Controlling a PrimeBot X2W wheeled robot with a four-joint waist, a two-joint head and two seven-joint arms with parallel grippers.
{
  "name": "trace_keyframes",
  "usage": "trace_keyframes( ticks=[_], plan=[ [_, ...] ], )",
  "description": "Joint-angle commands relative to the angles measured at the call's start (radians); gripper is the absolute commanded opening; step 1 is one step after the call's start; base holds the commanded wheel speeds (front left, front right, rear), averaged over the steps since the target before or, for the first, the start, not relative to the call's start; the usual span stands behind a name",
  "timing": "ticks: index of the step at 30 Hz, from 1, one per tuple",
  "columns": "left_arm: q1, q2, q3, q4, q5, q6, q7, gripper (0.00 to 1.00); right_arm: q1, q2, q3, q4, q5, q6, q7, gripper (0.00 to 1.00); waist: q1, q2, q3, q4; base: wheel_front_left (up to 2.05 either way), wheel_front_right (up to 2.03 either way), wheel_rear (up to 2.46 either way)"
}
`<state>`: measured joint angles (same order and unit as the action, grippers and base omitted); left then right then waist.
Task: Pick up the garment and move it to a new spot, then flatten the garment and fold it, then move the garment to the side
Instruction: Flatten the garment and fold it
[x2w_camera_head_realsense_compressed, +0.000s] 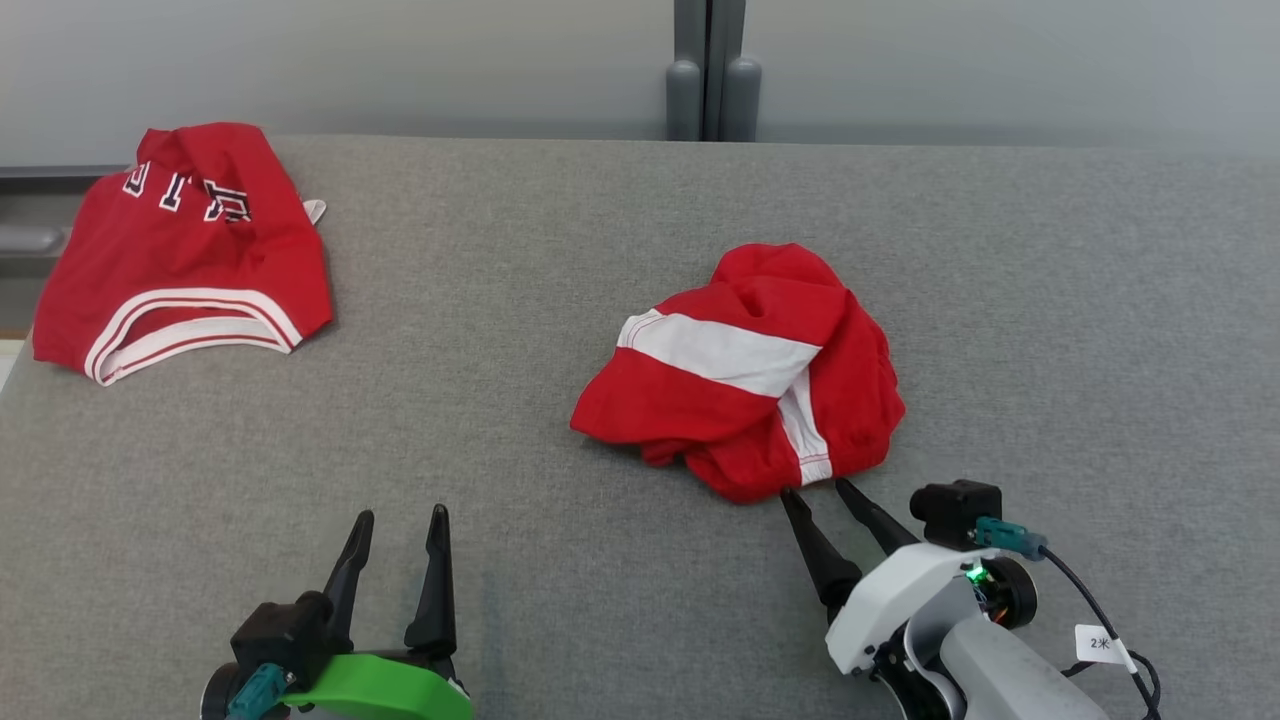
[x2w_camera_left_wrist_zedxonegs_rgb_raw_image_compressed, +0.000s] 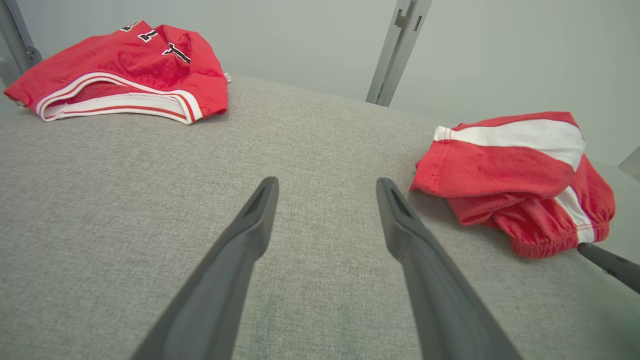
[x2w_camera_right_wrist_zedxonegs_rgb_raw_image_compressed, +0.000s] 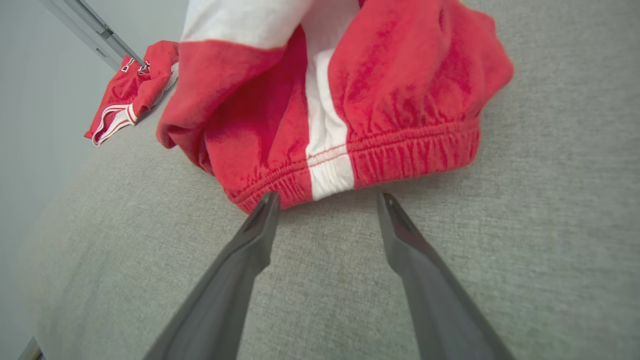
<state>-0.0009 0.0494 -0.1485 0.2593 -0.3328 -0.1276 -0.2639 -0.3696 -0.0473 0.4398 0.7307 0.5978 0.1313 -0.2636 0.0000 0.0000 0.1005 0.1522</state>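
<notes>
Crumpled red garment (x2w_camera_head_realsense_compressed: 745, 370) with a white stripe is seen right of centre on the grey counter (x2w_camera_head_realsense_compressed: 560, 600), elastic waistband turned toward the robot. Right gripper (x2w_camera_head_realsense_compressed: 813, 488) is held low at that waistband, fingers (x2w_camera_right_wrist_zedxonegs_rgb_raw_image_compressed: 240, 260) spread apart, nothing gripped. Tips are placed either side of the white stripe, right at the hem. Contact is possibly made by one tip, but it cannot be told for sure. Left gripper (x2w_camera_head_realsense_compressed: 402, 512) is positioned near the front edge, well apart from the garment, fingers spread wide over bare counter, nothing held. A second red garment (x2w_camera_head_realsense_compressed: 185, 245), white-trimmed with lettering, is laid at the far left corner.
</notes>
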Motion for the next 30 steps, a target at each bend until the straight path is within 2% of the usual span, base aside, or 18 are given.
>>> trace_keyframes(
  ticks=[1, 12, 13, 15, 16, 18, 21, 23, 24, 30],
  plan=[
    [-0.019, 0.002, 0.0, -0.004, -0.008, -0.003, -0.001, 1.0, -0.015, -0.006, 0.004, 0.011, 0.014, -0.001, -0.002, 1.0, 0.0, 0.0, 0.029, 0.029, 0.0, 0.0, 0.0],
    [-0.025, 0.002, 0.006, -0.008, -0.008, 0.002, -0.001, 1.0, -0.024, -0.006, -0.028, -0.09, 0.007, -0.001, -0.002, 1.0, 0.0, 0.0, 0.049, 0.019, 0.0, 0.0, 0.0],
    [-0.026, 0.002, 0.006, -0.007, -0.009, 0.002, -0.001, 1.0, -0.024, -0.006, -0.027, -0.095, 0.007, -0.001, -0.002, 0.95, 0.0, 0.0, 0.049, 0.016, 0.0, 0.0, 0.0],
    [-0.028, 0.002, 0.005, -0.005, -0.008, 0.002, -0.001, 1.0, -0.025, -0.006, -0.022, -0.095, 0.002, -0.001, -0.002, 0.56, 0.0, 0.0, 0.049, 0.012, 0.0, 0.0, 0.0],
    [-0.029, 0.002, 0.005, -0.004, -0.008, 0.002, -0.001, 1.0, -0.028, -0.005, -0.02, -0.092, 0.0, -0.001, -0.002, 0.46, 0.0, 0.0, 0.049, 0.011, 0.0, 0.0, 0.0],
    [-0.031, 0.002, 0.007, -0.003, -0.006, 0.002, -0.001, 1.0, -0.04, -0.005, -0.024, -0.091, -0.013, -0.001, -0.002, 0.33, 0.0, 0.0, 0.049, 0.009, 0.0, 0.0, 0.0],
    [-0.028, 0.002, 0.013, -0.004, -0.002, 0.001, -0.001, 1.0, -0.035, -0.005, -0.036, -0.102, -0.007, -0.001, -0.002, 0.22, 0.0, 0.0, 0.046, 0.001, 0.0, 0.0, 0.0],
    [-0.025, 0.002, 0.014, -0.002, 0.004, 0.001, -0.001, 1.0, -0.028, -0.005, -0.034, -0.109, -0.012, -0.001, -0.002, 0.04, 0.0, 0.0, 0.043, -0.008, 0.0, 0.0, 0.0],
    [-0.025, 0.002, 0.014, -0.002, 0.004, 0.001, -0.001, 1.0, -0.024, -0.005, -0.033, -0.112, -0.016, -0.001, -0.002, 0.0, 0.0, 0.0, 0.042, -0.013, 0.0, 0.0, 0.0],
    [-0.058, 0.002, -0.007, 0.005, -0.015, -0.003, -0.001, 1.0, -0.01, -0.006, -0.037, -0.123, -0.073, -0.001, -0.002, 0.0, 0.0, 0.0, 0.029, -0.054, 0.0, 0.0, 0.0]
  ],
)
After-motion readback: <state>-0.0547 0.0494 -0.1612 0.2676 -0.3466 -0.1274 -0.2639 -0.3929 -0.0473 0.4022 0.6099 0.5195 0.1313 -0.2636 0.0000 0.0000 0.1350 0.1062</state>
